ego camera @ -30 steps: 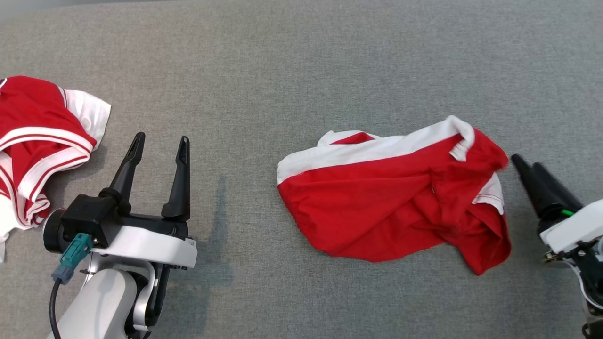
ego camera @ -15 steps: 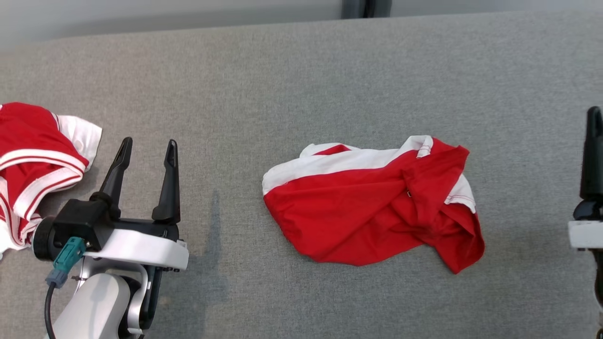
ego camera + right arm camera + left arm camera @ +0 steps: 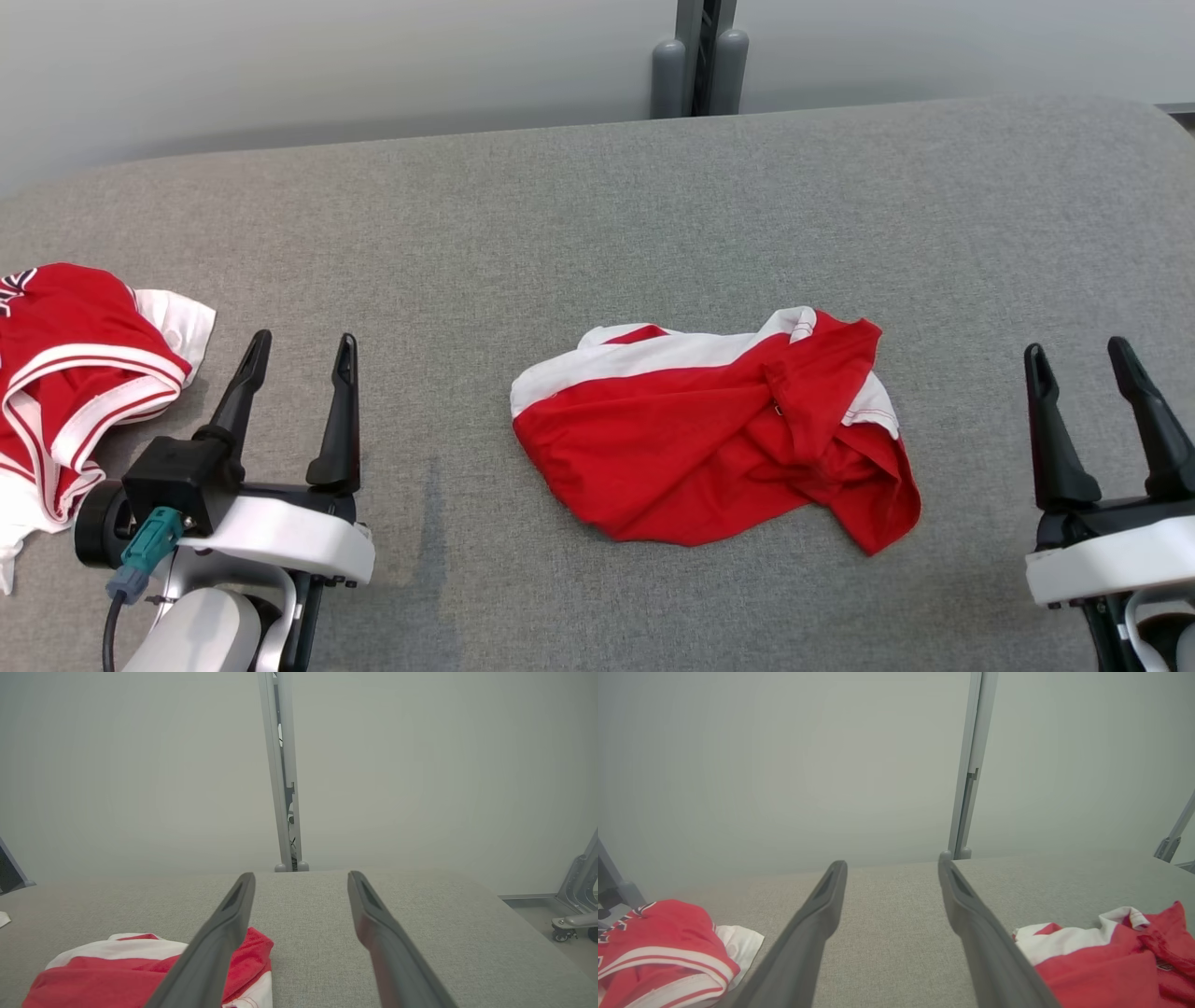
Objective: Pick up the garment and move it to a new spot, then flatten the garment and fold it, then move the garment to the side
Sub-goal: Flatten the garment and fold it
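Garment (image 3: 709, 448) crumpled mid-table (image 3: 560, 224), red with white band — untouched. Left gripper (image 3: 299, 350) fingers apart, well left of it; right gripper (image 3: 1078, 359) fingers apart, well right. Second red-white garment (image 3: 65, 373) at table's left edge.

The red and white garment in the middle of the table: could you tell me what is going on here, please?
A two-armed robot faces a grey table. The crumpled garment lies in its middle, held by nothing. The left gripper and the right gripper are open and empty, one on each side, clear of the cloth. A second red and white garment lies bunched at the far left.
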You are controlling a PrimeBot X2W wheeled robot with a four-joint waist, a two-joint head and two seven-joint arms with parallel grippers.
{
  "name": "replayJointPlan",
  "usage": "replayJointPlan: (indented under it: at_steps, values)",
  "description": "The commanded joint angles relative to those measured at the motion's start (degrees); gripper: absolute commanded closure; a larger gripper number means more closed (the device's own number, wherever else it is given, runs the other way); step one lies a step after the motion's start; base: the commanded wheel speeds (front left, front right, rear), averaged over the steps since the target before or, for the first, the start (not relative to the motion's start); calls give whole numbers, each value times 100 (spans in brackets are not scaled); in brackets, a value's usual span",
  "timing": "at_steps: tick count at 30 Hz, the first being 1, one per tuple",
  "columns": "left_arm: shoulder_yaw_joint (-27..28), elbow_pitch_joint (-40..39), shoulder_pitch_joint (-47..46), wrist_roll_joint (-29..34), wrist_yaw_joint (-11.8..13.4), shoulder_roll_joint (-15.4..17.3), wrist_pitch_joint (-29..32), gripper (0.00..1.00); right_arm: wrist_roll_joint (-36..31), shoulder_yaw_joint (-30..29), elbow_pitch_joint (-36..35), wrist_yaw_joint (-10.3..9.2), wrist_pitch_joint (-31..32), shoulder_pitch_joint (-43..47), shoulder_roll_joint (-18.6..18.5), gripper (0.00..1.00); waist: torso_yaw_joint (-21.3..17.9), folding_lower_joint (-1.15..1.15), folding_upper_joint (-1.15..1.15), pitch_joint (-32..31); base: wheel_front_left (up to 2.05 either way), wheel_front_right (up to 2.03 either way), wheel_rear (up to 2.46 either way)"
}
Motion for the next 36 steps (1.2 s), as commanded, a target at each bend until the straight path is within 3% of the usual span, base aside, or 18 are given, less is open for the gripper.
replayJointPlan:
  at_steps: [1,13,24,34,35,36]
  values:
    - [-2,-28,55,26,41,36,29,0,-21,-1,4,1,22,75,26,0,-7,0,0,-20,0,0,0]
    - [-59,-140,-11,58,82,60,75,0,-46,63,-39,1,307,-12,11,0,61,0,0,67,0,0,0]
    - [-102,-84,-241,19,9,-83,-54,0,29,1066,323,1,1941,-661,-540,0,439,0,0,547,0,0,0]
    - [-106,140,-445,10,-105,-265,-215,0,-167,1836,742,0,2633,-1204,-899,0,637,0,0,910,0,0,0]
    - [-107,162,-457,15,-112,-274,-225,0,-173,1842,764,0,2672,-1210,-885,47,635,0,0,918,0,0,0]
    - [-106,184,-466,21,-120,-284,-227,0,-172,1815,767,0,2705,-1205,-868,71,631,0,0,921,0,0,0]
